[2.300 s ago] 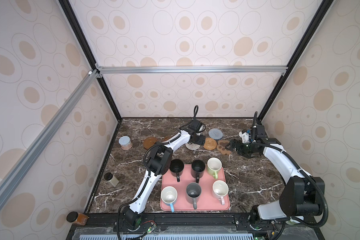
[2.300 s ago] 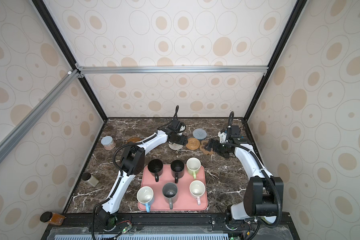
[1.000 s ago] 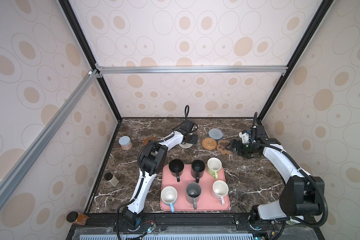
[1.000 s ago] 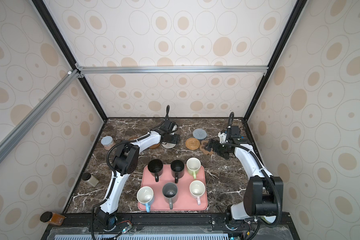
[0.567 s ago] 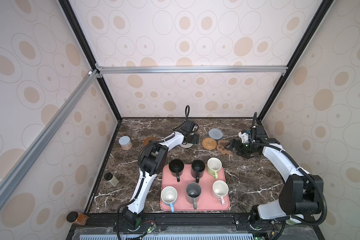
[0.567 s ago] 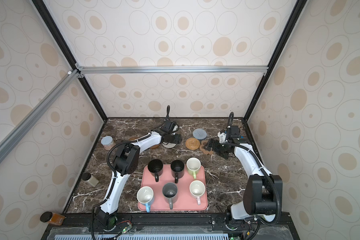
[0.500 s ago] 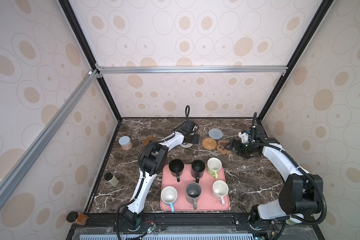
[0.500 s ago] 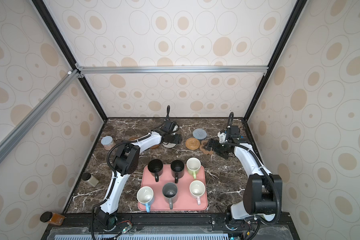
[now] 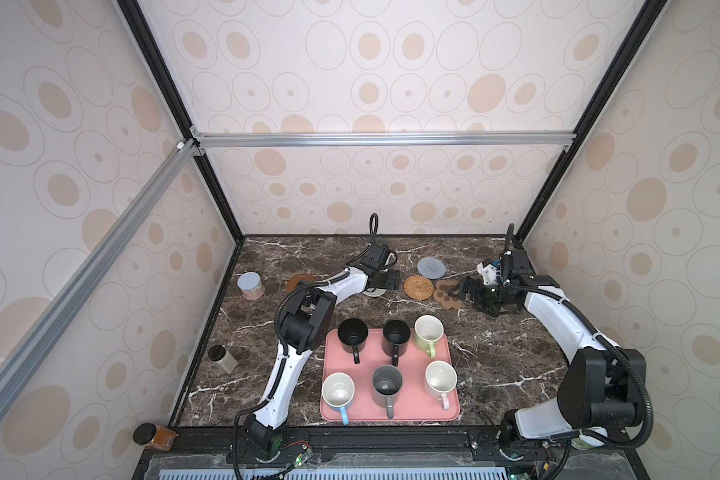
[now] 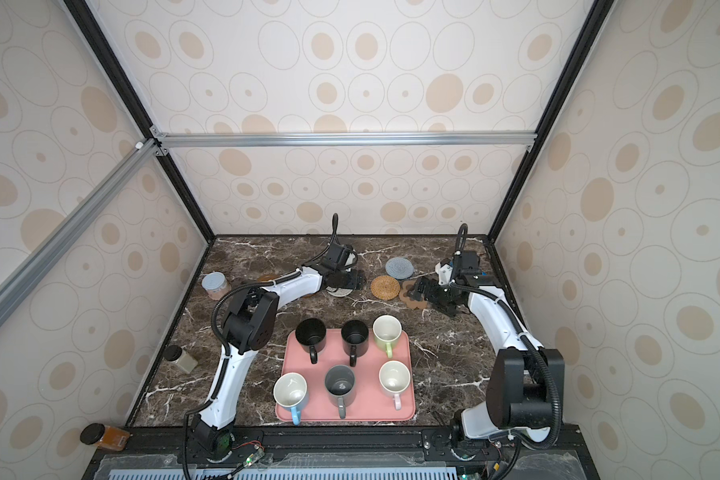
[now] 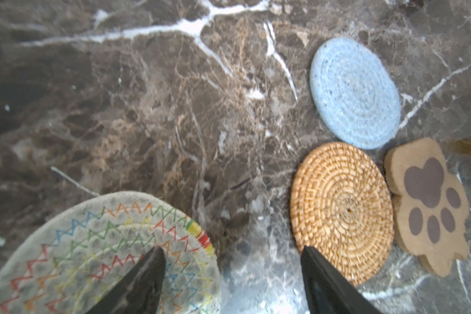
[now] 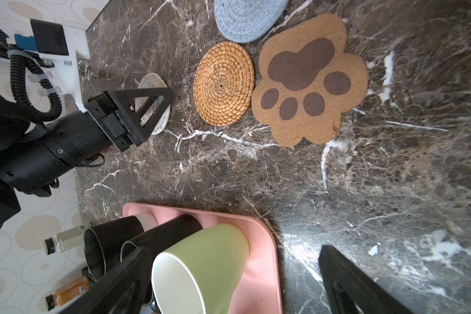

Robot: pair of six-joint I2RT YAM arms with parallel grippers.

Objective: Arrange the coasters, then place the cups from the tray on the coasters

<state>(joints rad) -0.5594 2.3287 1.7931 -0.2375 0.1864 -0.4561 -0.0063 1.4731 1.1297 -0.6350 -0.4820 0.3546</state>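
Six cups wait on the tray; coaster arranging is in hand. The left pincer, spread, straddles the edge of the cream coaster. The right pincer, spread wide, faces the paw coaster. Next, likely pinch that edge and slide it clear.

White links, black joints, black fingers (corrugated cables).

3 beige oval-patterned walls, dark marble tabletop, aluminium frame bars.
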